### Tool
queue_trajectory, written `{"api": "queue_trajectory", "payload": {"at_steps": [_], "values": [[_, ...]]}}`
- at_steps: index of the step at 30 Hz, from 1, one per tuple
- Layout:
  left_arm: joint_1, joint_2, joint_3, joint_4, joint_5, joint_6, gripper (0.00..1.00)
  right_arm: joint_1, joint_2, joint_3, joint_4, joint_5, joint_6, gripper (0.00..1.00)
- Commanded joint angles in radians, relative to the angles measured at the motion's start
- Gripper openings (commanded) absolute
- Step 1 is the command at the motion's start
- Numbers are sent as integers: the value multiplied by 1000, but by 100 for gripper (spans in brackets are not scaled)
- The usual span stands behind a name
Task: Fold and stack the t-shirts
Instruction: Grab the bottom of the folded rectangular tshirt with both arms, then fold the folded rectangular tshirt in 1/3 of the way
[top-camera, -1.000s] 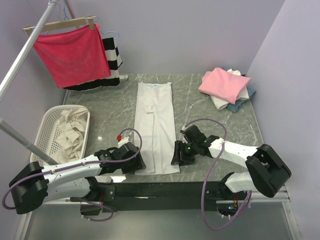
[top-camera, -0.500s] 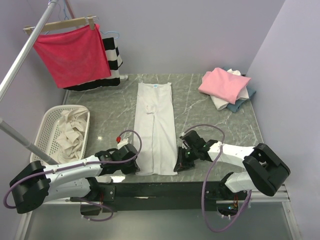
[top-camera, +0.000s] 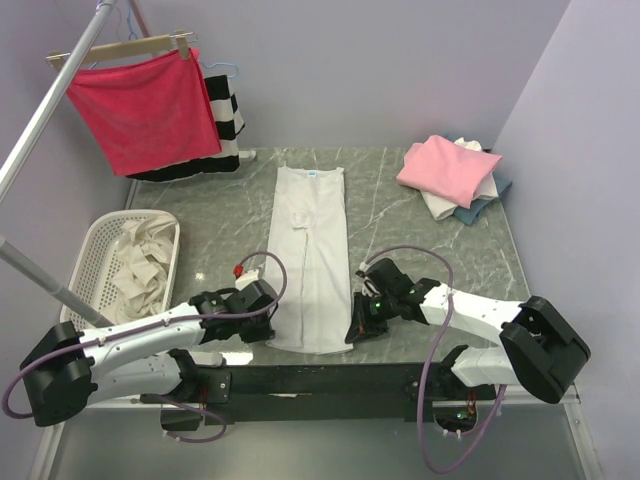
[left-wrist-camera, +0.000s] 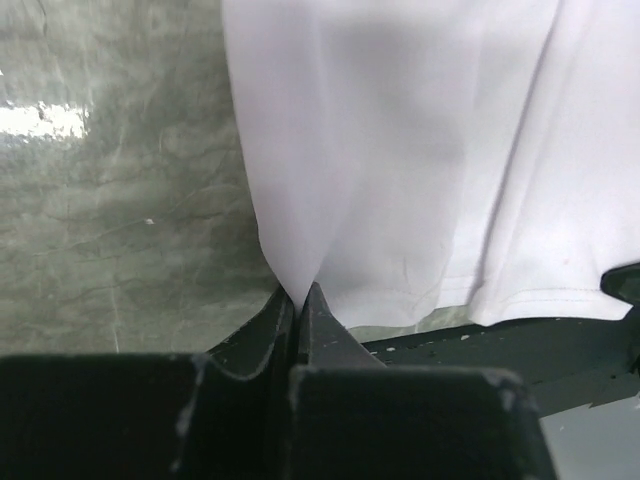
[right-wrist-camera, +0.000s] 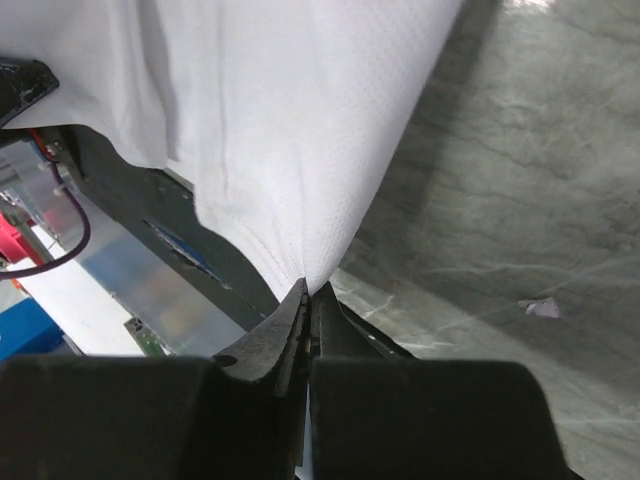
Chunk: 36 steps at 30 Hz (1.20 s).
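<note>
No legible text, brand, number or sign appears in any view. The long white cloth t-shirt (top-camera: 310, 250) carries a small blue neck label (top-camera: 312, 172) at its collar end, the end farthest from the left gripper (left-wrist-camera: 298, 296) and the right gripper (right-wrist-camera: 308, 291). The print on this label is too small to read. The wrist views show plain cloth and bare table surface with no markings.

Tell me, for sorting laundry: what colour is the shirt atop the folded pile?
The shirt is pink; top view.
</note>
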<state>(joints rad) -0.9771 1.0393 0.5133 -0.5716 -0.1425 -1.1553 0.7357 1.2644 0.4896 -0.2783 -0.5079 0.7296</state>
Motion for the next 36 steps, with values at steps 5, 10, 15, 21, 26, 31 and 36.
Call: {"api": "queue_trajectory", "payload": {"at_steps": [5,10,15,21,26,31,36], "values": [[-2,70,151,-62,-126,77,5,1,-17,148,-41,19,-53,0],[44,128,203,-54,-183,111,7,-35,41,253,-84,61,-128,0],[138,165,237,7,-180,193,7,-107,127,337,-94,63,-188,0],[242,260,298,110,-158,302,8,-171,254,429,-93,46,-255,0],[305,379,373,157,-140,382,9,-219,369,541,-102,28,-291,0],[385,449,419,203,-118,430,9,-252,446,621,-111,3,-314,0],[451,504,453,245,-94,474,10,-286,526,714,-145,11,-340,0]]}}
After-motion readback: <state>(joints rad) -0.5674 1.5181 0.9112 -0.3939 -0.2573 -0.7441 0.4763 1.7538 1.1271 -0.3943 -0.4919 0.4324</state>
